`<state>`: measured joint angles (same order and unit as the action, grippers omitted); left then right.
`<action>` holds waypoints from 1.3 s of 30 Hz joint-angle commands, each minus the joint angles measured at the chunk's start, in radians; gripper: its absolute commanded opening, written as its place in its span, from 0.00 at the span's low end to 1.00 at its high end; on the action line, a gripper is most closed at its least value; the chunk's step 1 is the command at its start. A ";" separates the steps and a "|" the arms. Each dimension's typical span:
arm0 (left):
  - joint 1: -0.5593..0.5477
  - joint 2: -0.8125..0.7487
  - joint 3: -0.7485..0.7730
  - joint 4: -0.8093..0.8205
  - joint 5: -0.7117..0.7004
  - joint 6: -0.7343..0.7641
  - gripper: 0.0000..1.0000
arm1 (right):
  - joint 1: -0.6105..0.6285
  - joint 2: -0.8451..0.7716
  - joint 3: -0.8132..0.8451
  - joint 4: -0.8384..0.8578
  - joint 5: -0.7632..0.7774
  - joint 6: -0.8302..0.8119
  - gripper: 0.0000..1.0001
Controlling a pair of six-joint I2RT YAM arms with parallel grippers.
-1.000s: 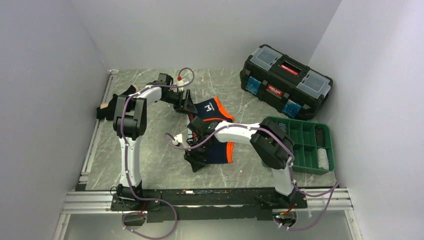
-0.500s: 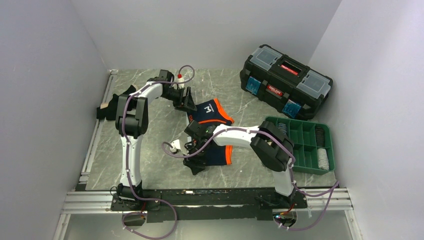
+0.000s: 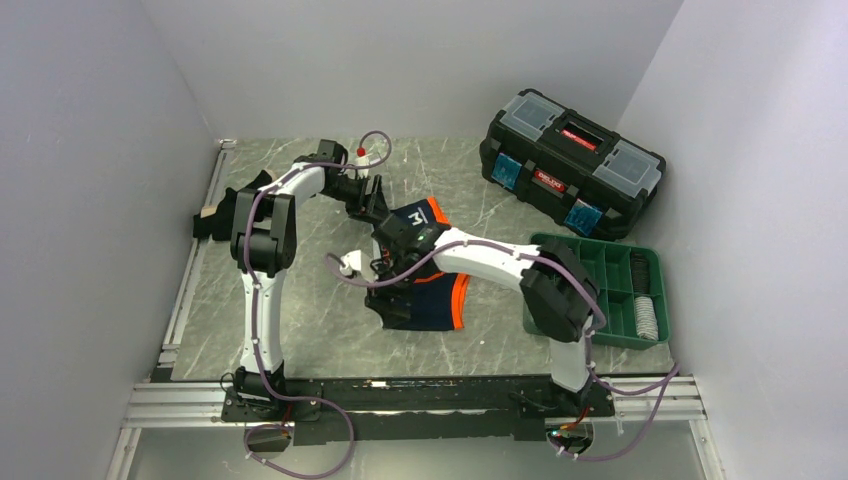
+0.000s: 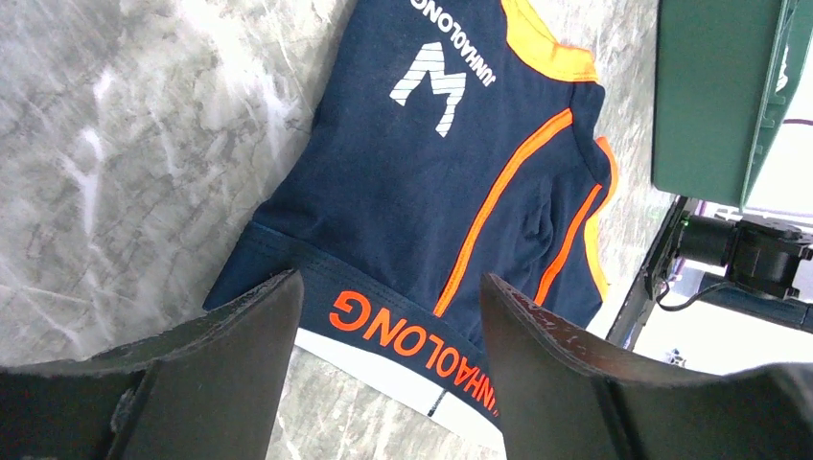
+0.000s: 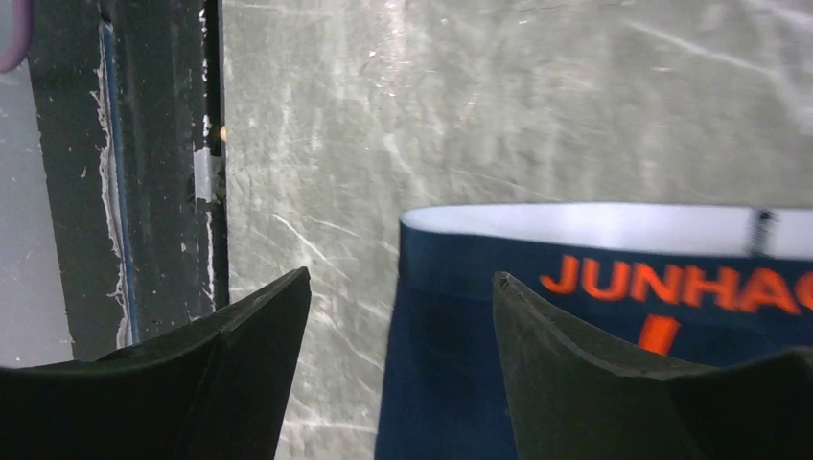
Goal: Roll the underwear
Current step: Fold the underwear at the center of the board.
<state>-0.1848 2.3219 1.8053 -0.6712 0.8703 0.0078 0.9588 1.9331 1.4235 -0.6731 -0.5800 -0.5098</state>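
Left hand (image 4: 388,287): wide open, empty; underwear (image 4: 460,163) waistband (image 4: 412,335) directly beneath it.
Right hand (image 5: 401,283): wide open, empty; waistband corner just ahead on tabletop (image 5: 479,96).

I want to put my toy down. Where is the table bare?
Free: marble tabletop near-left of the navy orange-trimmed underwear, and the far strip beside the black plastic toolbox. Crowded: the middle, under the left gripper and right gripper.
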 commanded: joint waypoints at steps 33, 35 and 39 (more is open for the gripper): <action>0.005 -0.675 -0.422 -0.142 -0.130 0.452 0.99 | -0.091 -0.458 -0.600 0.133 0.385 -0.102 0.53; 0.005 -0.693 -0.445 -0.133 -0.146 0.458 1.00 | -0.089 -0.447 -0.609 0.145 0.386 -0.098 0.51; 0.005 -0.720 -0.476 -0.128 -0.154 0.470 0.99 | -0.080 -0.424 -0.615 0.161 0.394 -0.090 0.43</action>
<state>-0.1829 1.6581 1.3502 -0.8093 0.7341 0.4332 0.8692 1.4918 0.8135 -0.5629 -0.2089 -0.6014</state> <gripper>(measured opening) 0.993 0.476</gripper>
